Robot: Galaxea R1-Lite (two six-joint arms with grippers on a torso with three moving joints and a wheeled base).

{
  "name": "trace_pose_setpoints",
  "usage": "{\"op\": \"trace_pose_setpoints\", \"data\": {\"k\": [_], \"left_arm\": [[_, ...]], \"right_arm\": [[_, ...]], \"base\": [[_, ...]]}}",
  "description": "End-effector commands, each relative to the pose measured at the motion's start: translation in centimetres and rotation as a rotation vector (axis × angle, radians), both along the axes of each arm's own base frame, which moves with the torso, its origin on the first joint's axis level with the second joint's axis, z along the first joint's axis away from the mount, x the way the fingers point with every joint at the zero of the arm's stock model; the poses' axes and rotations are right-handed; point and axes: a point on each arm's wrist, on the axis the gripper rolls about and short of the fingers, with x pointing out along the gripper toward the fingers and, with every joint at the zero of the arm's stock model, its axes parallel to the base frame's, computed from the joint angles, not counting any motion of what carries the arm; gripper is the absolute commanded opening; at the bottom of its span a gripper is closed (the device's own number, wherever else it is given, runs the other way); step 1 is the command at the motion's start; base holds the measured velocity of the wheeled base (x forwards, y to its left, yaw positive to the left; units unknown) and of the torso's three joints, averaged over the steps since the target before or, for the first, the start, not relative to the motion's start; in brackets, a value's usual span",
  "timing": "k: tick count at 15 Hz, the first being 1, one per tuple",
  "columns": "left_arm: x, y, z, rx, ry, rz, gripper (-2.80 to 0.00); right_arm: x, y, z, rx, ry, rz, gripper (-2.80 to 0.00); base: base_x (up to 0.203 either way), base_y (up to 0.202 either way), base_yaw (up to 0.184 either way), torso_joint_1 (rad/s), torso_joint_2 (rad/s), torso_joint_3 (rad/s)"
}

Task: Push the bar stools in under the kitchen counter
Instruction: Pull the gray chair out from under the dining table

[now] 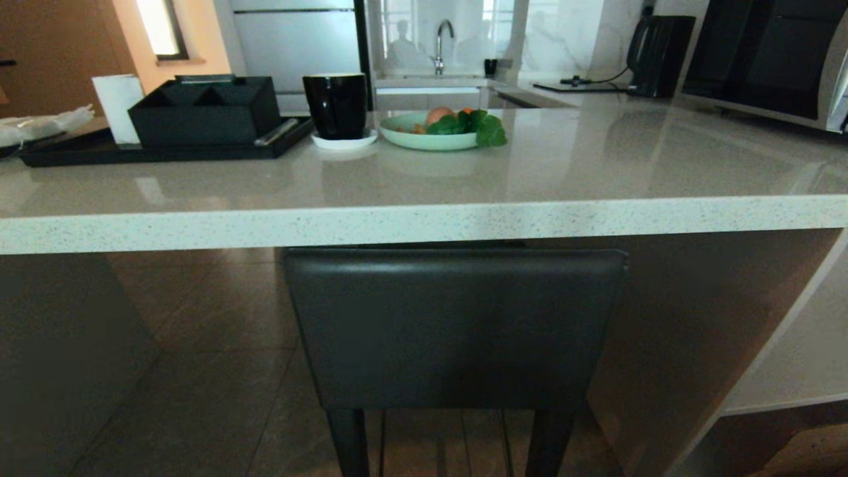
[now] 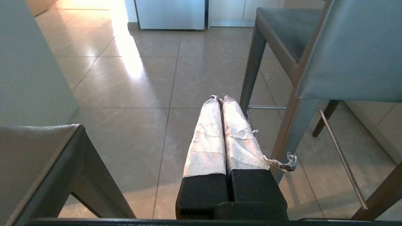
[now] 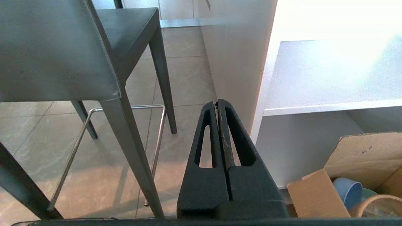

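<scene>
Bar stool [image 2: 351, 53] beside shut left jaws

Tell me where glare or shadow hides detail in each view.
Head view: deep shadow under the kitchen counter darkens the bar stool. Left wrist view: sun glare streaks the floor tiles. Right wrist view: the shelf is washed out by light.

floor [image 2: 132, 131]: glossy beige tiles, sunlit patch
window [image 1: 159, 26]: bright
fridge [image 1: 295, 40]: steel, rear
sink tap [image 1: 442, 43]: rear wall
</scene>
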Motion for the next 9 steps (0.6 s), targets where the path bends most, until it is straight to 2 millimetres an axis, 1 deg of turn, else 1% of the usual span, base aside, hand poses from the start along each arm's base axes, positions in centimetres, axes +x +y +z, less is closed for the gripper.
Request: {"op": "trace_pose_setpoints", "data": {"k": [1,9], "left_arm": [[0.02,0.0,-0.03,0.0,0.002,0.0,-2.8],[0.02,0.0,-0.03,-0.002,0.002,0.0,-2.8]], "right_arm": [[0.02,0.0,-0.04,0.0,0.003,0.0,-2.8],[0.02,0.0,-0.04,0.0,0.003,0.0,-2.8]], "base": [[0.0,0.0,0.0,0.0,0.0,0.0],[0.0,0.0,0.0,0.0,0.0,0.0]]}}
